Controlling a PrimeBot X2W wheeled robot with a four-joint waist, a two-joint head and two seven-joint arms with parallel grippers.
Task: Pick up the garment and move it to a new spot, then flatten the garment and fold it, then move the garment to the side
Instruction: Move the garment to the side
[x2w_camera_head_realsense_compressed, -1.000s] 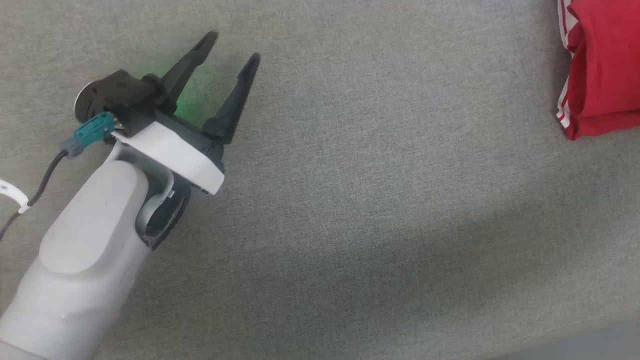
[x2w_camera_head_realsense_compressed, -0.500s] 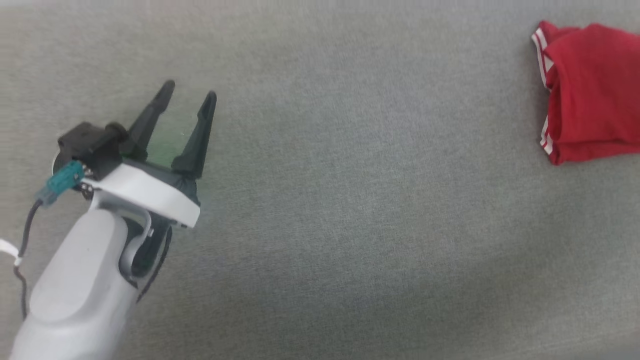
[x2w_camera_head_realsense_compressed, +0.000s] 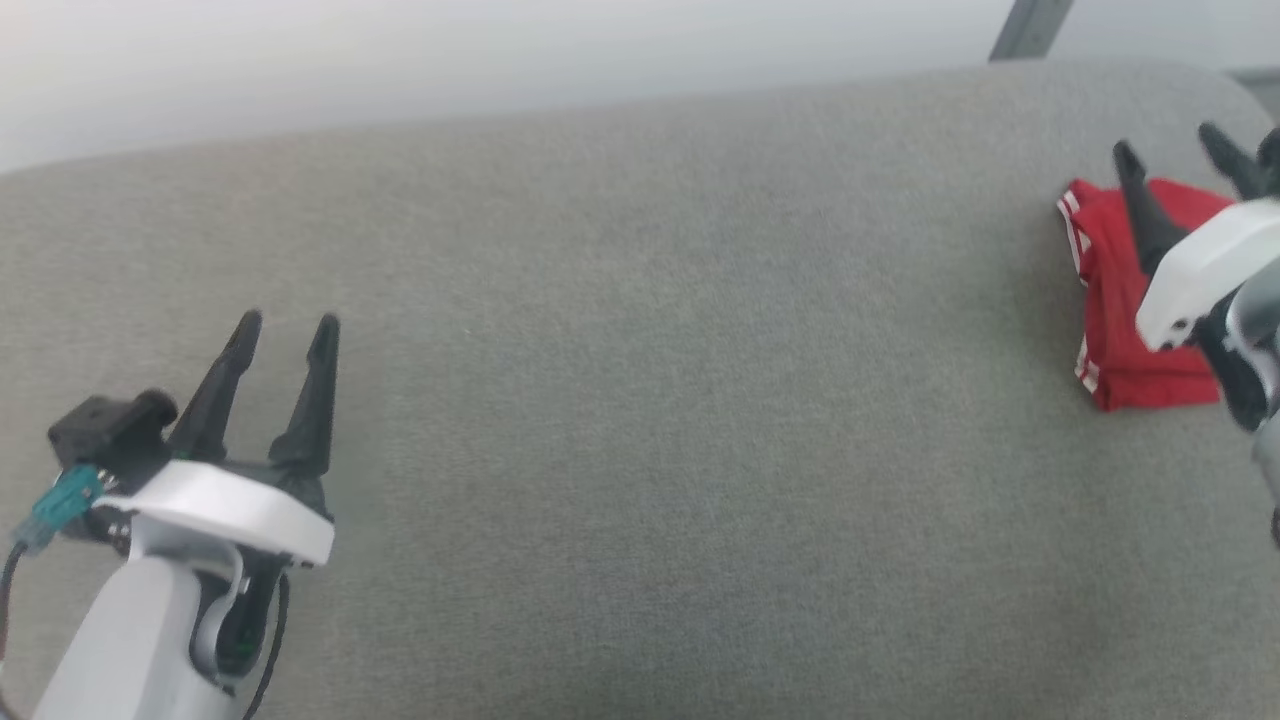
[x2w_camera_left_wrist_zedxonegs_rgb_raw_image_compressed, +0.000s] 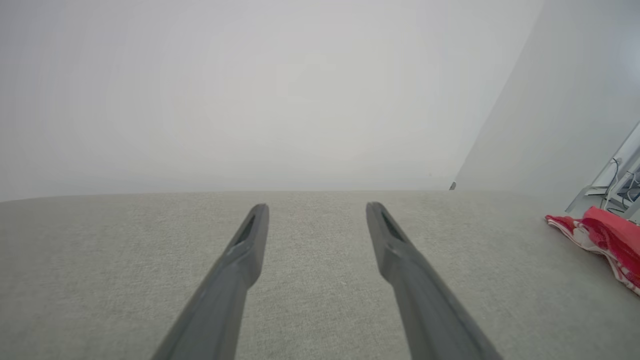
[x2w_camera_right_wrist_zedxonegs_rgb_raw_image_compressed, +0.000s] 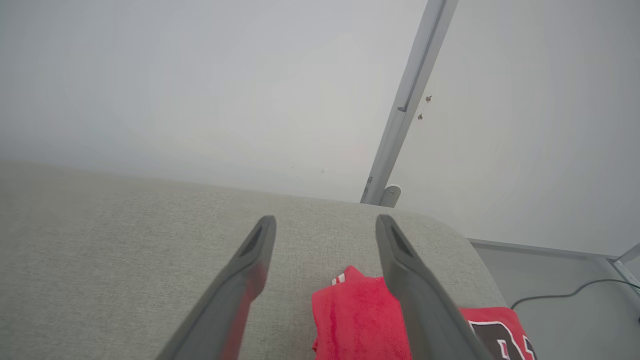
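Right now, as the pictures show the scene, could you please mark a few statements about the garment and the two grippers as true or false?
1. The garment lies near the right end of the grey surface. True.
2. The fingers of the left gripper are closed on the garment. False: they stand open and empty, far to the left of it.
3. The right gripper has its fingers open, close over the garment. True.
4. The garment is blue. False: it is red with white striped trim.
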